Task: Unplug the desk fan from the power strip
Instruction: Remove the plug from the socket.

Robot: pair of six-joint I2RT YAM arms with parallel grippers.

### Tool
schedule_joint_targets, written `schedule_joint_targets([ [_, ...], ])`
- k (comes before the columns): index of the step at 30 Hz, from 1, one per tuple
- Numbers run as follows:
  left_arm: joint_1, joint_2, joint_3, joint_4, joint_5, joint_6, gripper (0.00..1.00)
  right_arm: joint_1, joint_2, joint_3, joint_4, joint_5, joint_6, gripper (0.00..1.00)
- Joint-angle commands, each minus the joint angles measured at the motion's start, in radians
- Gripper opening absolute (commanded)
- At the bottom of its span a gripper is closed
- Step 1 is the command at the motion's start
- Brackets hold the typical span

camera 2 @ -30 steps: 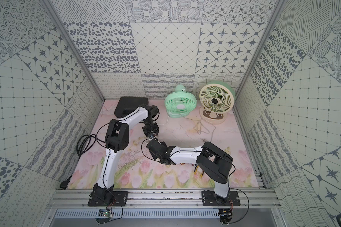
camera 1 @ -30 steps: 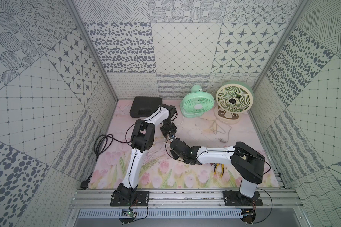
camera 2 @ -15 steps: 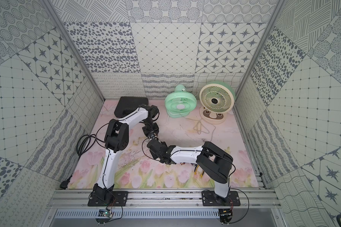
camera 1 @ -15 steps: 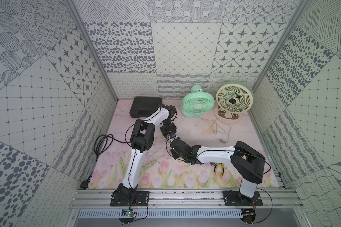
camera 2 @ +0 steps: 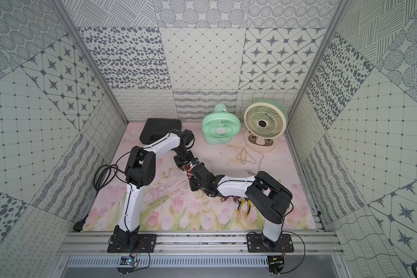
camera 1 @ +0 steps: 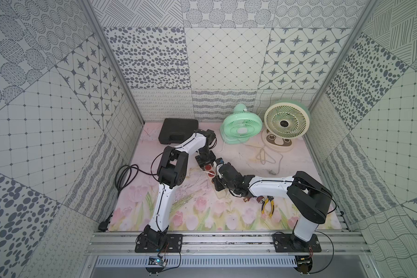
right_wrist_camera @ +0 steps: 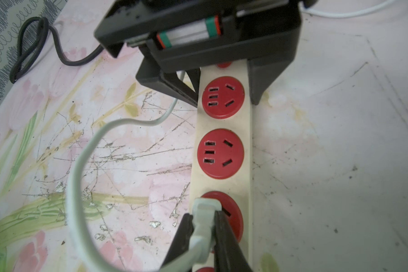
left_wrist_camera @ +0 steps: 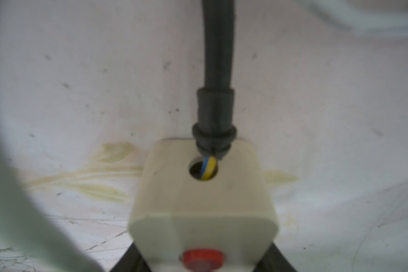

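floral mat (camera 1: 202, 216), power strip (right_wrist_camera: 224, 122), green fan (camera 1: 241, 130), cream fan (camera 1: 285, 121), black case (camera 1: 178, 131), pliers (camera 1: 267, 204), coiled black cord (camera 1: 123, 178)

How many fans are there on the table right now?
2. A green fan stands at the back, and a cream fan stands right beside it, on its right. Nothing suggests a hidden third.

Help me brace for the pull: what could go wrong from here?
Right jaws pinch the white plug near its cord end and may slip off.
Left jaws hold the power strip only at its button end; it may lift with the plug.
The white cord loops close by and may snag.
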Motion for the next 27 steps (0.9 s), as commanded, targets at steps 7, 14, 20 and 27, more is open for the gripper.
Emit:
schedule_joint_targets([
  [7,0.0,0.053,-0.056,-0.071,-0.137,0.043,0.0,-0.004,-0.055,-0.003,-0.03,0.077,-0.012,0.0],
  [14,0.001,0.054,-0.055,-0.067,-0.13,0.044,0.0,0.068,-0.03,0.055,-0.093,0.193,-0.099,0.0],
  [20,0.001,0.054,-0.056,-0.062,-0.118,0.046,0.0,0.139,0.013,0.113,-0.138,0.299,-0.187,0.0],
  [27,0.001,0.03,-0.076,-0.034,-0.101,0.05,0.0,0.157,0.014,0.129,-0.149,0.326,-0.214,0.0],
])
